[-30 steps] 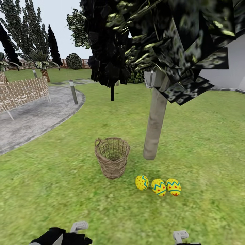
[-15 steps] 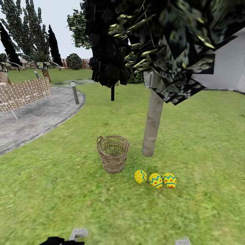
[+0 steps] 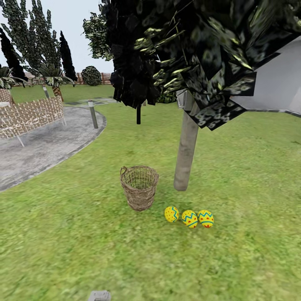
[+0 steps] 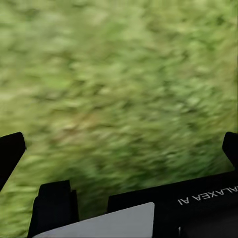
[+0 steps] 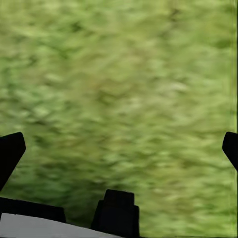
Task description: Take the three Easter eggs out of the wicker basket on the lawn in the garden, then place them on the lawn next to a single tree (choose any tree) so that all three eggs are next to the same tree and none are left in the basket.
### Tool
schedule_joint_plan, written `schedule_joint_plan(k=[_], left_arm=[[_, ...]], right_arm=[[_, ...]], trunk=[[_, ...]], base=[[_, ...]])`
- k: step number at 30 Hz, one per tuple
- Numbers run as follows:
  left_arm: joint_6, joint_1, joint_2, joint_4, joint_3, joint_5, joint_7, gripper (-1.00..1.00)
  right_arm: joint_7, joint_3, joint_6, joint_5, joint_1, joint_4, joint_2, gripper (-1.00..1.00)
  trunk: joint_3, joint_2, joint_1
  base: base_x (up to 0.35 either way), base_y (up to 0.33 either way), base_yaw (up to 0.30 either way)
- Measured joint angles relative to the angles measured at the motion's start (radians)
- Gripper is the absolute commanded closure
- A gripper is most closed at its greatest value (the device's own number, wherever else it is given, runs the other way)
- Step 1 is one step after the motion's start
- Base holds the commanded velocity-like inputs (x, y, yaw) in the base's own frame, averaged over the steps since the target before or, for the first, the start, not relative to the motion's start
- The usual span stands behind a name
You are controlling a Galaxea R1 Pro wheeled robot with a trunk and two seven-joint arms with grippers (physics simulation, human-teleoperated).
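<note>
Eggs: three bright yellow zigzag-banded Easter eggs (image 3: 189, 218) lie in a row on the short green lawn (image 3: 234, 175), near the pale grey-beige tree trunk (image 3: 185, 152).
Basket: tan open-weave wicker basket (image 3: 139, 187) stands upright, beside them.
Left gripper (image 4: 119, 148): fingers spread wide, holding nothing.
Right gripper (image 5: 119, 146): likewise.

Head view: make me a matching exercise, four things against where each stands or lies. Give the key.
Things:
1. wicker basket
2. three Easter eggs
3. tree
4. lattice fence panel

Places:
A. far left, beside the grey paved path
B. in a row on the lawn, in front of the trunk's base
C. upright on the grass, left of the trunk
D. rising right of the basket, canopy overhead

Pairs: 1-C, 2-B, 3-D, 4-A
</note>
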Motion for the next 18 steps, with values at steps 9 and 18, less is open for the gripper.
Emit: schedule_joint_plan(k=[9, 18], left_arm=[[-0.003, 0.003, -0.017, 0.027, 0.0, 0.0, 0.08, -1.0], [-0.003, 0.008, -0.022, 0.028, 0.0, -0.002, 0.086, -1.0]], right_arm=[[-0.088, 0.0, -0.009, 0.004, 0.017, 0.001, 0.032, -1.0], [-0.148, 0.0, -0.008, 0.018, 0.021, 0.001, 0.055, -1.0]], trunk=[[0.028, 0.063, -0.035], [0.056, 0.126, -0.069]], base=[[0.0, 0.0, 0.0], [0.0, 0.0, 0.0]])
